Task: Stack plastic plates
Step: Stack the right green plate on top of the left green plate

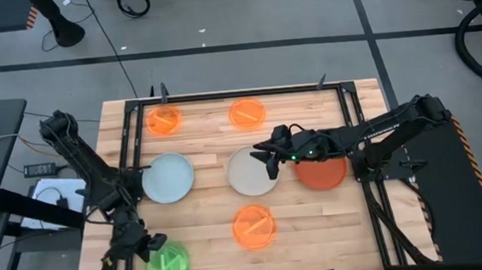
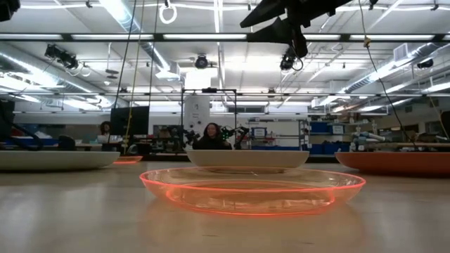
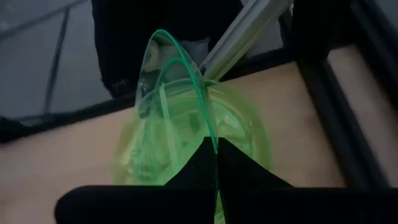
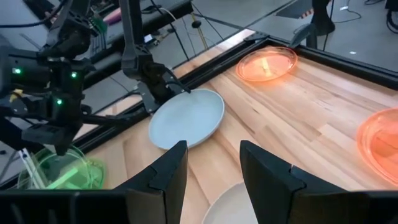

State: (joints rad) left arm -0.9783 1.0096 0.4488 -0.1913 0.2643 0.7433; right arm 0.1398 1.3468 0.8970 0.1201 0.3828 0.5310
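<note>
— Tools first: where are they?
— Left tool (image 1: 153,244) pinches a translucent green plate's (image 1: 167,266) rim at the wooden slat table's (image 1: 206,233) near corner; my right tool (image 4: 211,163) hovers spread above the off-white plate (image 1: 251,170).
— And the room?
— Grey floor (image 1: 240,14), cables.

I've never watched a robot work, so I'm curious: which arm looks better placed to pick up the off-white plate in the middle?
The right arm, probably. Its right gripper hovers with open fingers right over the off-white plate, while the left gripper is at the table's near corner, shut on a green plate above the green stack.
</note>
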